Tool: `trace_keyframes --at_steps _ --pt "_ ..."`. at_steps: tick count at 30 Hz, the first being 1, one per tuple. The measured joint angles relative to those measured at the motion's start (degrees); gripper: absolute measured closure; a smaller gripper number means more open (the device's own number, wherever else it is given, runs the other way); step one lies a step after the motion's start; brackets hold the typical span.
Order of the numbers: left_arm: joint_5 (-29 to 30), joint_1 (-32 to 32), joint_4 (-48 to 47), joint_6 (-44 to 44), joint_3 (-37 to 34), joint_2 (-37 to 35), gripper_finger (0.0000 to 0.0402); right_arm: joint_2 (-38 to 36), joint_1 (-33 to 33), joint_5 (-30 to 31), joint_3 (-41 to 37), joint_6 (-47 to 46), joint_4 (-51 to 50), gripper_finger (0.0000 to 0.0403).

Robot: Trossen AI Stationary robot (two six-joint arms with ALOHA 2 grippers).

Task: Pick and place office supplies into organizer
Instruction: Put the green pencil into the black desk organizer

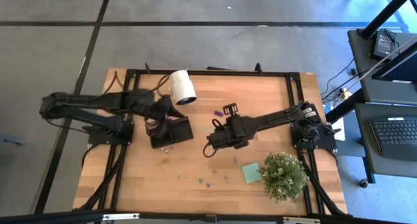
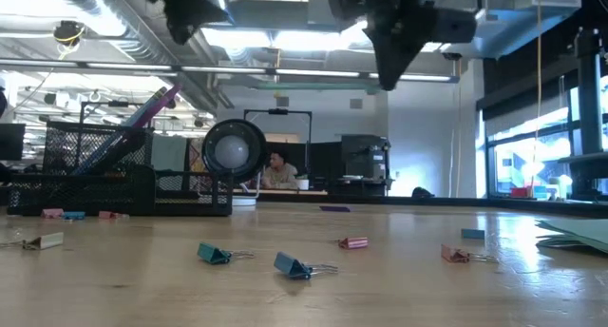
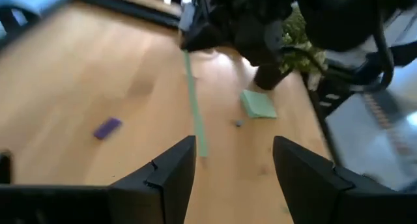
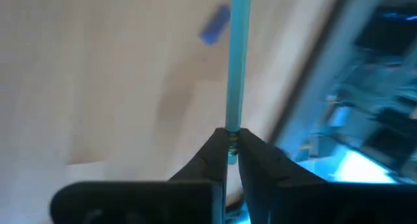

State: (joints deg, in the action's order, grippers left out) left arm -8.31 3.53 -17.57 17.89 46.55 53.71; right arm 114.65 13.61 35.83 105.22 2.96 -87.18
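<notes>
Right gripper (image 4: 230,149), jaws clenched on pale green pencil (image 4: 237,61) above worktop (image 1: 195,172) | left gripper (image 3: 233,162), jaws released, over organizer (image 1: 172,131)

Grey floor, bright office beyond the table.
Black tape lines (image 1: 91,28) cross the floor; a keyboard (image 1: 395,129) sits on a side desk; windows (image 2: 532,137) glow.

Desk (image 1: 195,178): we list, resting directly on its wooden top, a black organizer (image 1: 171,131), white desk lamp (image 1: 182,86), light green sticky-note pad (image 1: 251,172), potted plant (image 1: 284,176), purple piece (image 1: 218,112) and scattered small clips (image 2: 214,255).
</notes>
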Motion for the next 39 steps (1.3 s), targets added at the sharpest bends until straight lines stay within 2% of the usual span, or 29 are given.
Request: trace_keyframes --at_steps 5,10,14,20,31,35,39 --pt "-12.74 5.84 -0.55 8.31 6.37 7.83 0.0208 0.00 0.87 10.13 0.03 2.94 0.55 0.0373" --pt "-16.52 10.10 -0.53 14.94 7.07 14.86 0.0212 0.00 2.43 19.81 0.06 5.40 0.66 0.0373" --pt "-20.40 11.89 1.17 15.92 7.07 19.20 0.0212 -0.04 3.57 25.44 0.06 6.72 0.87 0.0373" --pt "-26.87 12.73 9.07 19.46 7.07 23.65 0.0212 -0.09 3.96 26.17 0.06 10.87 4.61 0.0373" --pt "-27.45 12.35 13.56 17.24 7.12 25.97 0.0214 -0.09 3.93 26.21 0.06 17.17 11.79 0.0373" --pt "-30.34 12.20 13.79 17.37 7.12 25.95 0.0236 -0.09 3.85 26.21 0.06 18.40 12.04 0.0373" --pt "-30.47 11.57 13.77 17.35 7.12 25.93 0.0271 -0.09 3.77 26.21 0.06 18.76 12.86 0.0373"
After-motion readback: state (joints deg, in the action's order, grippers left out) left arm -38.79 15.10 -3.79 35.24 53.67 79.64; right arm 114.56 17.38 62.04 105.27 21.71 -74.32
